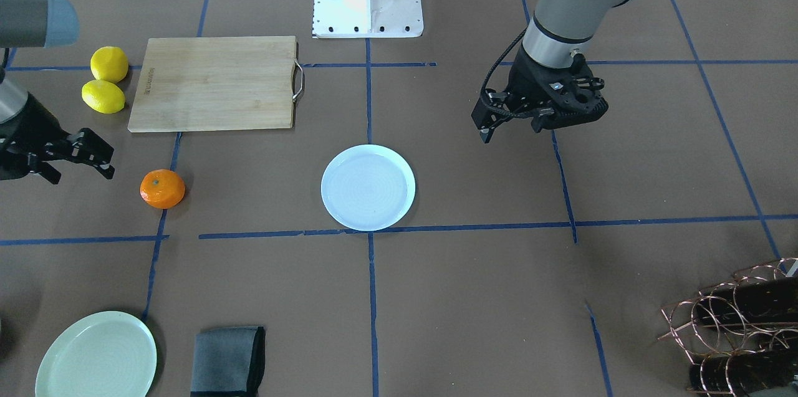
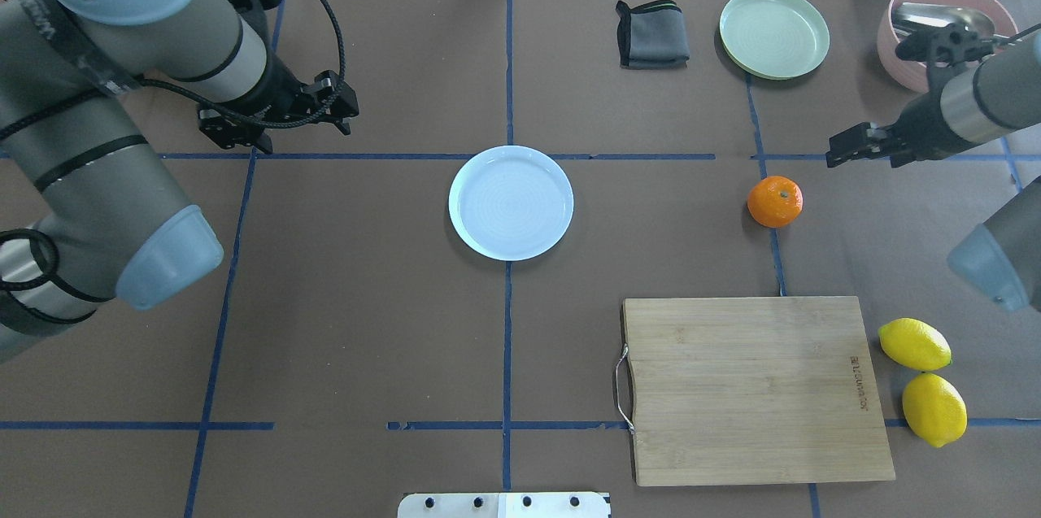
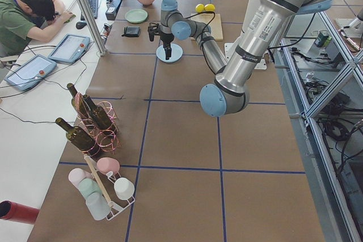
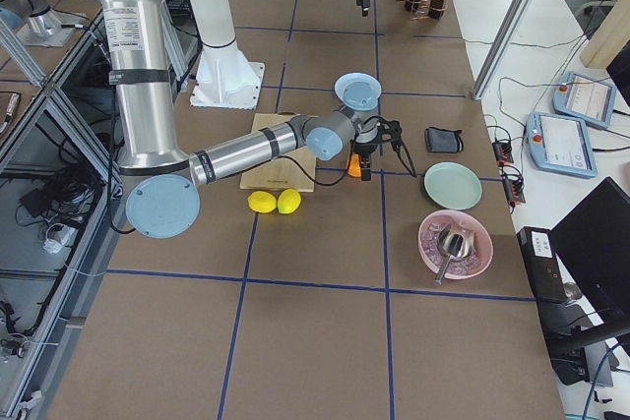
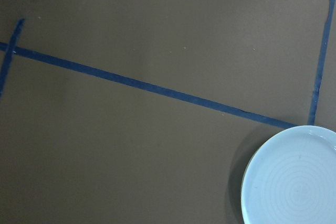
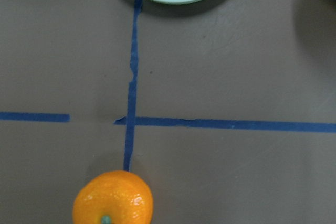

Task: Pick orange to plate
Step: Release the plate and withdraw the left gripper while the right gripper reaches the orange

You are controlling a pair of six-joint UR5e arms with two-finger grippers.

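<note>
**Now: the orange is to be approached from above**

The orange (image 1: 163, 188) lies on the brown table top near the right gripper (image 1: 84, 172), whose fingers are spread and empty. The bare plate (image 1: 368, 187) is set well apart. The gripper is best centred over the fruit and closed gently — a round, dimpled skin is easily rolled. The smooth plate's raised rim must be cleared.

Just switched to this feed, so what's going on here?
Nothing is held yet. The orange lies on the table, apart from the plate, which has nothing on it. The right gripper hovers open close beside the orange, and its wrist camera looks down on the fruit. The left gripper hangs open on the plate's other side.
</note>
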